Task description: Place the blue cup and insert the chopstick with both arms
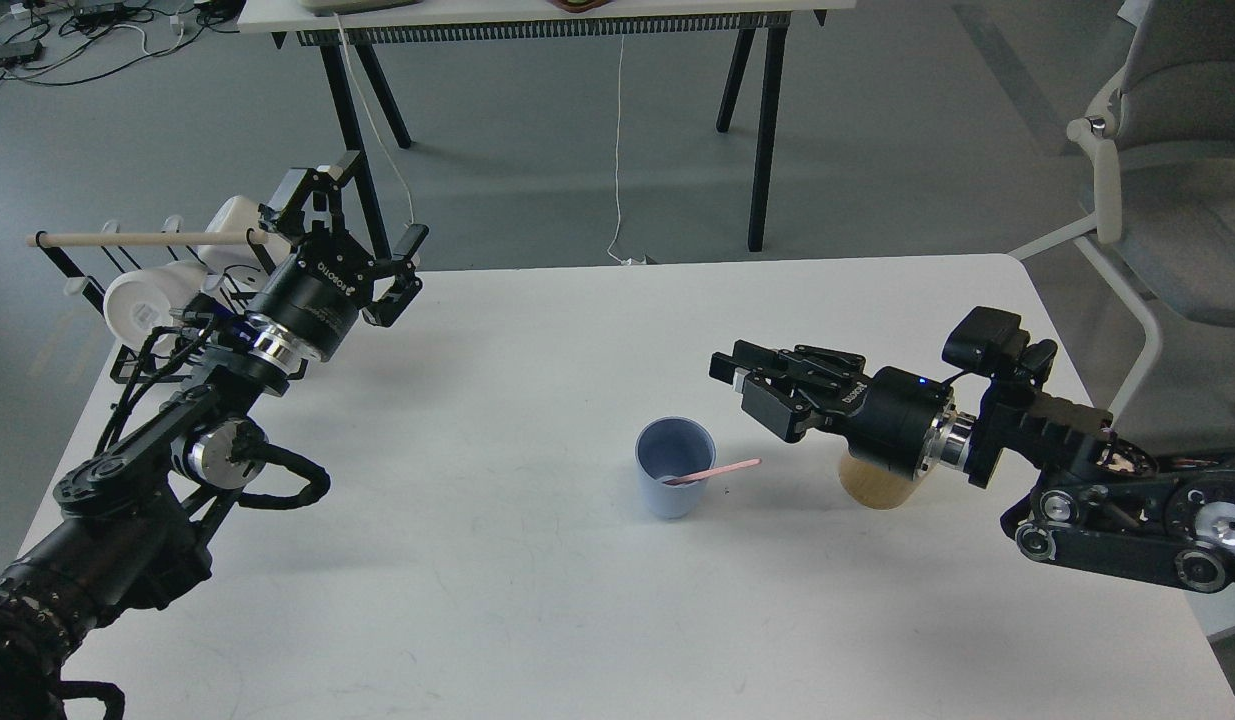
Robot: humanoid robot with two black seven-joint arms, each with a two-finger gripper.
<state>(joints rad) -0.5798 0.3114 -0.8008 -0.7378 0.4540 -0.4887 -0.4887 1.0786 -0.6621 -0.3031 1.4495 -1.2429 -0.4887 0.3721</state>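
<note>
On the white table [537, 600], blue cup [674, 467] sits near right claw [742, 385].

Two black arms, left arm [157, 470] and right arm [1107, 490], silver joint rings, looped black cables on the left, white ROBOTIQ lettering on wrists, blue LED on the right, multi-finger black grippers

White table [577, 620] as landmark: black rack [87, 280] with wooden dowel [142, 239] and white mugs [142, 300] at its far-left corner, tan wooden holder [872, 490] right side, grey chair [1167, 200] beyond far-right corner.
</note>
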